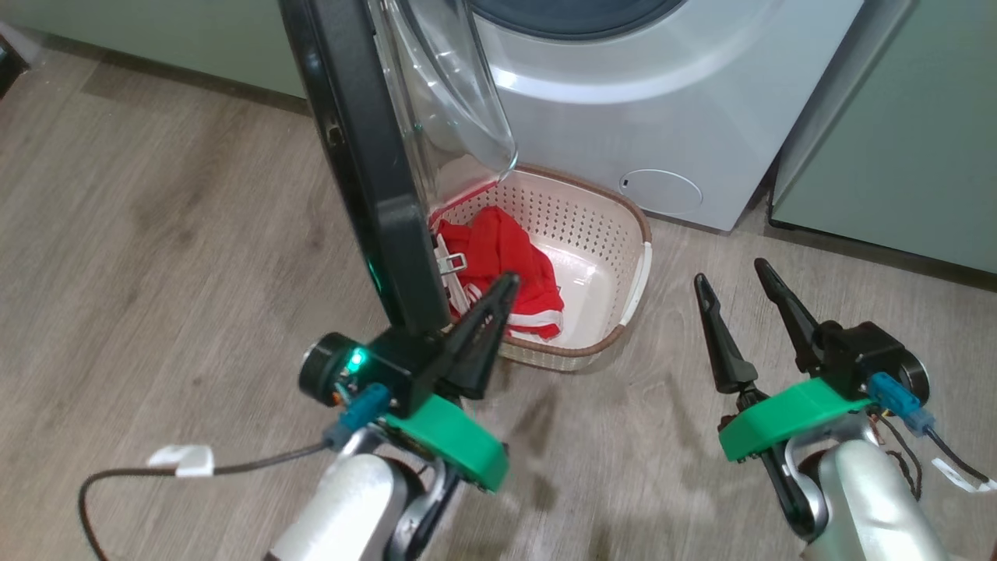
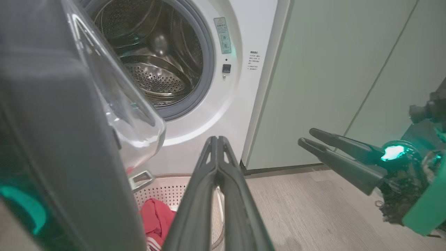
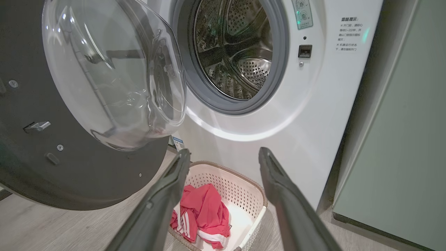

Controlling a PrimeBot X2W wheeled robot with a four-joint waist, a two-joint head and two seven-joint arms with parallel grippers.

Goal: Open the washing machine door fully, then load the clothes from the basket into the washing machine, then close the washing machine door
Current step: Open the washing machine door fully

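Door stage of a laundry-loading task, seen from the head and both wrists. The washing machine door [image 1: 366,156] stands swung well out from the washing machine [image 1: 662,93], edge-on to the head camera, its clear glass bowl facing the opening. Whether it has reached its full travel cannot be told, so the first step is judged done or nearly done. The drum [image 3: 237,52] is exposed and, as far as the wrist views reach, holds no laundry. The clothes [image 1: 510,257], a crumpled red garment with white stripes, lie in the basket [image 1: 623,226], which sits on the floor [image 1: 156,234] against the machine's front, below the opening and partly under the open door. The left gripper [image 1: 508,279] has its two fingers pressed together with nothing between them. It sits just beside the door's lower edge and in front of the basket, and contact with the door cannot be confirmed. The right gripper [image 1: 731,273] has its fingers spread apart and empty, above the floor to the right of the basket, pointing toward the machine. Loading the garment and closing the door are both judged not yet begun.
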